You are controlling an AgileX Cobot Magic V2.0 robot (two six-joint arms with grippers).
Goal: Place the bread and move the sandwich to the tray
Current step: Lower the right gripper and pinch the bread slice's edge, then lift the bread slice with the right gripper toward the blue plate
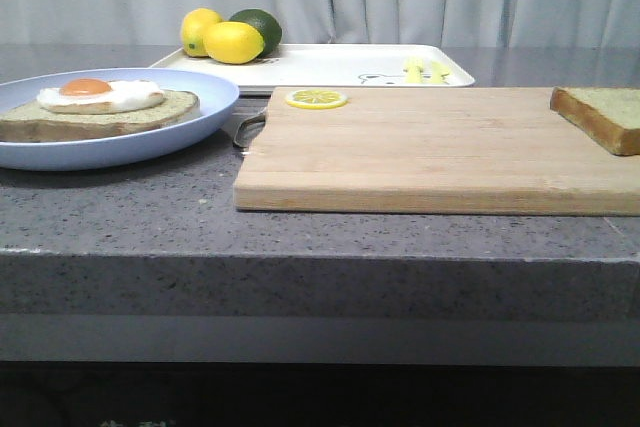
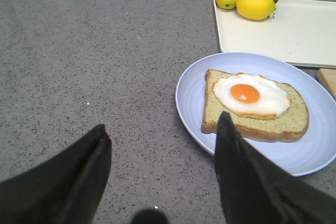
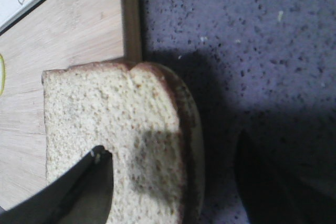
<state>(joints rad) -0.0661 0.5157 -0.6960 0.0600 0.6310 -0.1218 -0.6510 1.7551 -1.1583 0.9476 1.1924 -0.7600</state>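
The plain bread point(image 1: 600, 115) lies on the right end of the wooden cutting board, overhanging its edge. My right gripper point(image 3: 170, 145) is open close above the bread point(image 3: 115, 129), one finger over its face and the other over the counter beyond its crust. The pale blue plate point(image 1: 150, 137) at the left holds one slice point(image 1: 100, 117) topped with a fried egg point(image 2: 252, 95). My left gripper point(image 2: 164, 121) is open and empty over the counter beside the plate point(image 2: 294, 156). The white tray point(image 1: 340, 65) lies at the back. Neither gripper shows in the front view.
The cutting board point(image 1: 430, 152) fills the middle and right, with a lemon slice point(image 1: 316, 98) at its far left corner. Two lemons and a lime point(image 1: 230, 35) sit on the tray's left end point(image 2: 283, 30). The counter's front edge is near.
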